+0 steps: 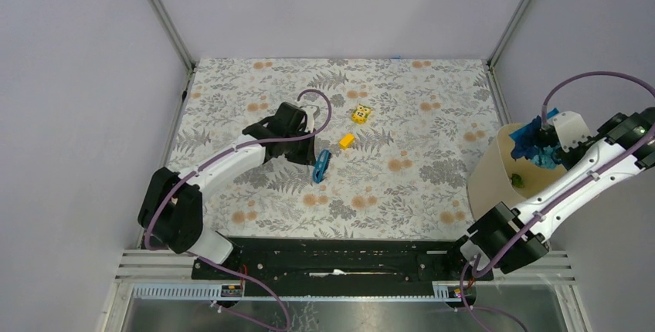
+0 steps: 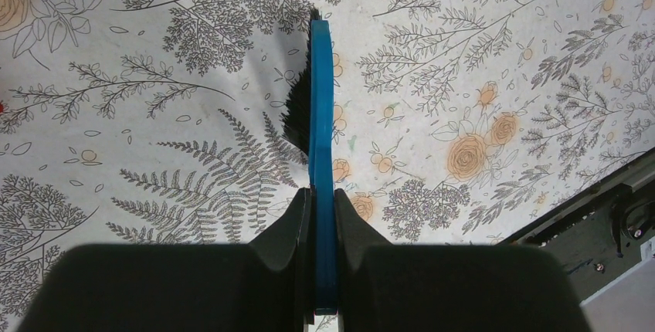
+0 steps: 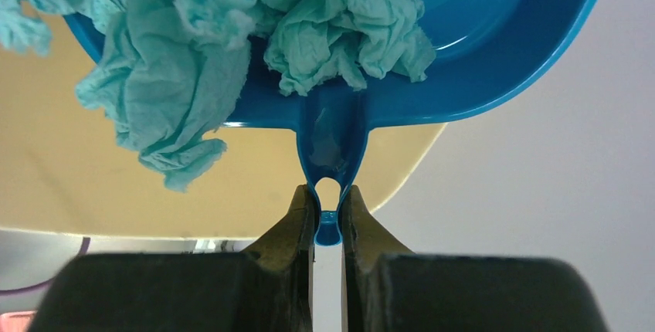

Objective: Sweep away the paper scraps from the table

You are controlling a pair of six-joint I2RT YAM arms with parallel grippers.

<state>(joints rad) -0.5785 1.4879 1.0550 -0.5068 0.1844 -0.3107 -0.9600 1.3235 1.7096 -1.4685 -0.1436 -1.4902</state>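
Right gripper (image 3: 327,216), clamped on the handle of the blue dustpan (image 3: 494,38), which holds cyan paper scraps (image 3: 340,23) over the beige bin (image 1: 494,166) at three o'clock of the table (image 1: 255,100); left gripper (image 2: 323,216) gripping the brush (image 2: 320,100) mid-table; table apparently swept, emptying seemingly left.

My overhead view: the table (image 1: 432,116), under its white fern-and-flower cloth.
On it I see a small yellow block (image 1: 347,140) near the middle, a yellow patterned toy (image 1: 361,113) just beyond it, and a beige bin (image 1: 494,170) at the right edge.
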